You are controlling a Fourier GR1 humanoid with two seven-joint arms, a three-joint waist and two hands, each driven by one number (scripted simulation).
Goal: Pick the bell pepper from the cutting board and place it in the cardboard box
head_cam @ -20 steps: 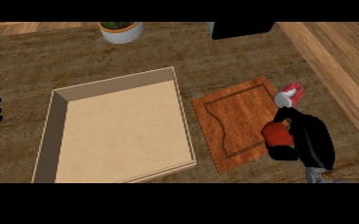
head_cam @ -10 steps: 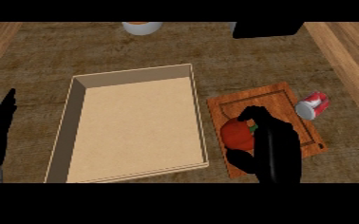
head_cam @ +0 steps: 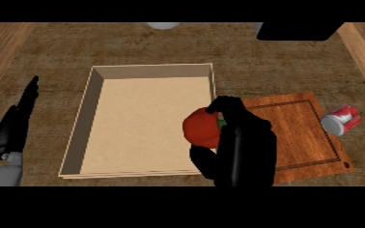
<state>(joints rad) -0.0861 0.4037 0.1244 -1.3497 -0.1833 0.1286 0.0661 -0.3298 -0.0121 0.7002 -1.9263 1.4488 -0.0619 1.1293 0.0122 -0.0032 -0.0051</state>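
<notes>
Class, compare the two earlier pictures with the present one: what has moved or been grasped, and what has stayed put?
The right hand, curled round the pepper, has carried it leftward off the board to the right wall of the box; in the oldest picture both were at the board's right side. The camera view has also shifted. The left hand rests open at the left edge, and box, board and can lie as before.

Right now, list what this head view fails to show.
- Bell pepper: its right side is hidden behind the right hand curled round it.
- Cutting board: its left part is covered by that hand.
- Left hand: cut off by the left edge.
- Pale round object at the top: cut by the edge, unidentifiable.
</notes>
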